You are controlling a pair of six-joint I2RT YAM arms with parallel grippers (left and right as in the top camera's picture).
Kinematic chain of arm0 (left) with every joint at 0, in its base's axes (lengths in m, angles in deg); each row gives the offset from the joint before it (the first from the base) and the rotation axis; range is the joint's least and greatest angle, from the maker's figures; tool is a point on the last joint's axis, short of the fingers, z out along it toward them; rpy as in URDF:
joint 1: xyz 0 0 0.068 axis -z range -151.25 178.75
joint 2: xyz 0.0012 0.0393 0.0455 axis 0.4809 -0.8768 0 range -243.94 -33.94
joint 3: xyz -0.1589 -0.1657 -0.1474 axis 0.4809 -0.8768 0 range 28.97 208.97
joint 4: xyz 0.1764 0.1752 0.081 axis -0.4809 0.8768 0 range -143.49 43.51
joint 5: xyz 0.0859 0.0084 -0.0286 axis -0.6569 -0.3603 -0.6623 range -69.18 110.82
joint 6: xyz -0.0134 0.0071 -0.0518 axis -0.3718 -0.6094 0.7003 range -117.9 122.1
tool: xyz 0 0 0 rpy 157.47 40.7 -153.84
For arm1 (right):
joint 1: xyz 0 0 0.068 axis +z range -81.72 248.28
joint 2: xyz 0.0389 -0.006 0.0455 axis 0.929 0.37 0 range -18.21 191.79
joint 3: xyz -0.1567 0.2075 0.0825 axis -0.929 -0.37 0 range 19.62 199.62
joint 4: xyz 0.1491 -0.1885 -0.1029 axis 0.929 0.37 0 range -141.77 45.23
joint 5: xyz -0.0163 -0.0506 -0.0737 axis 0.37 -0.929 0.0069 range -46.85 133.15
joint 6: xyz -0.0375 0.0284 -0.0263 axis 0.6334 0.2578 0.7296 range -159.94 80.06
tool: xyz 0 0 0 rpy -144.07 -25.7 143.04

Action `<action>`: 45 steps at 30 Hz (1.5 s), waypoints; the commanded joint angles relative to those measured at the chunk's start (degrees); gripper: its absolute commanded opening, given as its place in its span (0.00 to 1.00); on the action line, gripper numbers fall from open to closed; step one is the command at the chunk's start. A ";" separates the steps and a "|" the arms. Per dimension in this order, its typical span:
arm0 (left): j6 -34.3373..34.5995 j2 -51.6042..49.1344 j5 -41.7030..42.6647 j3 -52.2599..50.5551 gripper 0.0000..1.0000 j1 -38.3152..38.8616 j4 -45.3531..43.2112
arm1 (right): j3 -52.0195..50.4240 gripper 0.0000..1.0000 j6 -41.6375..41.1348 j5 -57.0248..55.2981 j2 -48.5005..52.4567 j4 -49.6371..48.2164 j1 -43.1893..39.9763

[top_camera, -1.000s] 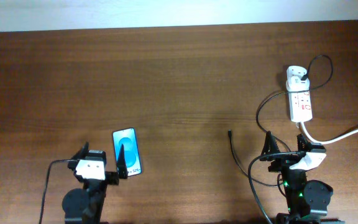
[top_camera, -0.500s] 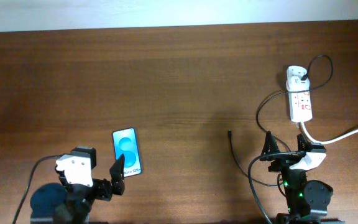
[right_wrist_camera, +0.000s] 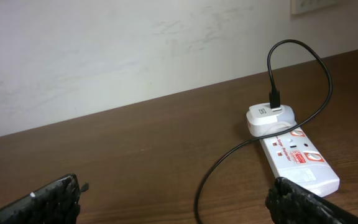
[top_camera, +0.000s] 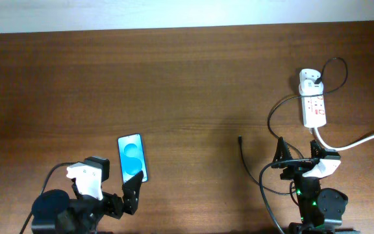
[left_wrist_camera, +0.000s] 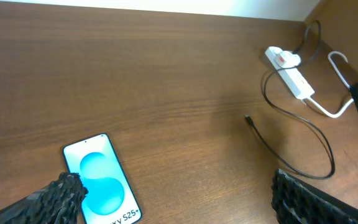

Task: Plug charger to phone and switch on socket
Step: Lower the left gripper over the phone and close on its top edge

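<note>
The phone [top_camera: 132,158] lies flat at the front left with its blue screen up; it also shows in the left wrist view [left_wrist_camera: 101,180]. My left gripper [top_camera: 109,195] is open and empty, just in front of the phone, with its right finger by the phone's lower right corner. The charger's black cable [top_camera: 245,158] ends in a free connector tip [top_camera: 240,138] on the table; its white adapter [top_camera: 310,79] sits in the socket [top_camera: 315,107] at the right. My right gripper [top_camera: 298,155] is open and empty, in front of the socket [right_wrist_camera: 300,158].
A thick white cord [top_camera: 362,138] runs from the socket off the right edge. The black cable loops across the wood between the right gripper and the socket [left_wrist_camera: 294,78]. A pale wall stands behind the table's far edge.
My left gripper has drawn back toward the front edge and turned, its right finger now by the phone's lower right corner. The phone, cable and right arm have not moved.
</note>
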 commanded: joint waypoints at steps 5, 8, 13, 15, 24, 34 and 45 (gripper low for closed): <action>2.99 -9.88 -2.19 3.48 0.99 -0.24 -0.11 | -0.42 0.99 0.13 -0.28 -0.48 0.11 0.37; 7.56 -19.65 -12.31 11.69 0.99 -0.24 2.91 | -0.42 0.98 0.13 -0.28 -0.48 0.11 0.37; 7.82 -39.04 -16.57 23.21 0.99 -0.24 11.54 | -0.42 0.98 0.13 -0.28 -0.48 0.11 0.37; 7.82 -46.60 -16.57 23.19 0.99 -0.24 12.87 | -0.42 0.98 0.13 -0.28 -0.48 0.11 0.37; 10.88 -59.67 -20.20 22.82 0.99 2.38 11.28 | -0.42 0.98 0.13 -0.28 -0.48 0.11 0.37; 14.32 -59.67 -24.39 16.31 0.99 4.20 3.41 | -0.42 0.98 0.13 -0.28 -0.48 0.11 0.37; 14.29 -59.67 -24.81 13.62 0.99 10.10 -2.82 | -0.42 0.98 0.13 -0.28 -0.48 0.11 0.37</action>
